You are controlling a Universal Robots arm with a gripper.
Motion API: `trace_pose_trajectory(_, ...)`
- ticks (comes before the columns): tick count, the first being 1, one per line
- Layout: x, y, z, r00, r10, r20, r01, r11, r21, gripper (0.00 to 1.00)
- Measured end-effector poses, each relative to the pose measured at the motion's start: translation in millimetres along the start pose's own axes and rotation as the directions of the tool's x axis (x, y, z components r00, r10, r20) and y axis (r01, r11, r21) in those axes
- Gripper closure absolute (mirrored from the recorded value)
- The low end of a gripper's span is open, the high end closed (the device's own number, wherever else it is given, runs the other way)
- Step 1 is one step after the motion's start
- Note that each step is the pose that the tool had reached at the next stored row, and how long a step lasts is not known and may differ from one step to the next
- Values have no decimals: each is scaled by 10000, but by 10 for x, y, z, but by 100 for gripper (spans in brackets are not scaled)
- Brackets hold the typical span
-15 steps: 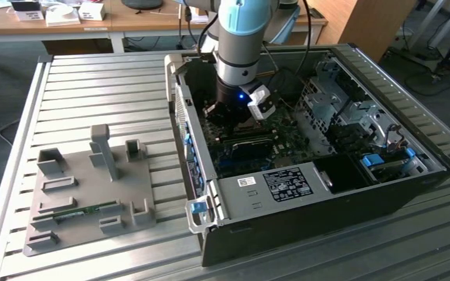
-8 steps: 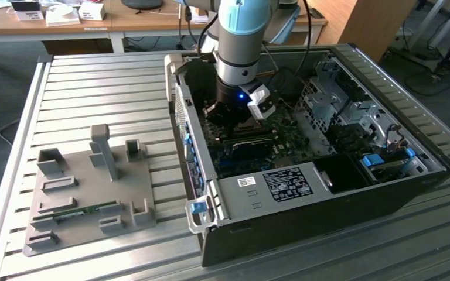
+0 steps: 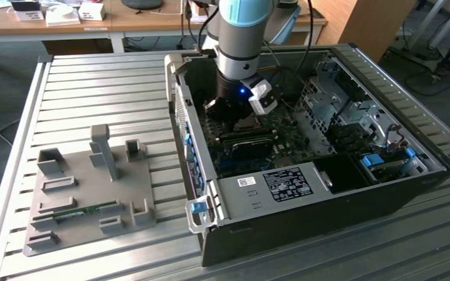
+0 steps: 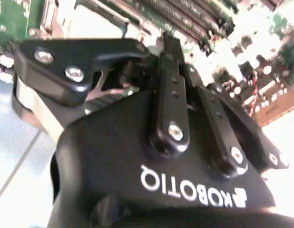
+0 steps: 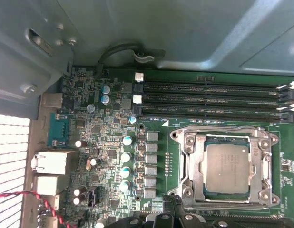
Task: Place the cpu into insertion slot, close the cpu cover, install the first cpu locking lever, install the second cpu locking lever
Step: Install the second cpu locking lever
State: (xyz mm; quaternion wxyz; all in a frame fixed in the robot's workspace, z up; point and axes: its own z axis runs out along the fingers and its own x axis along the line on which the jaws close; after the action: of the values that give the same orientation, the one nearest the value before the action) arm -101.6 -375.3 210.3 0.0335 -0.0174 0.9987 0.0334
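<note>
In the first wrist view the greyish-gold cpu [image 5: 228, 167] lies flat in the insertion slot [image 5: 192, 190] on the green motherboard. The silvery cpu cover [image 5: 191, 156] lies down around the chip, which shows through its window. A thin metal lever rod [image 5: 223, 128] runs along the cover's edge beside the memory slots. My gripper [image 5: 171, 214] sits just off one corner of the socket. In the exterior view the gripper [image 3: 231, 112] is low inside the black computer case, over the socket [image 3: 246, 126]. The second wrist view looks along the gripper's black body [image 4: 151, 52] towards the board.
The black computer case [image 3: 303, 211] lies open on a slatted metal table [image 3: 92, 99], its walls close around the arm. Long memory slots [image 5: 209, 99] run beside the socket. A grey fixture plate [image 3: 84, 199] with a green memory stick [image 3: 77, 213] sits at the exterior view's left.
</note>
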Motion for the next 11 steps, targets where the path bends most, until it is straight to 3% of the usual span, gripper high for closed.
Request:
trace_pose_trajectory(5,-5,5,-80,10000,0,1,0,10000,-2,89)
trace_pose_trajectory(11,-6,6,-86,10000,0,1,0,10000,-2,89)
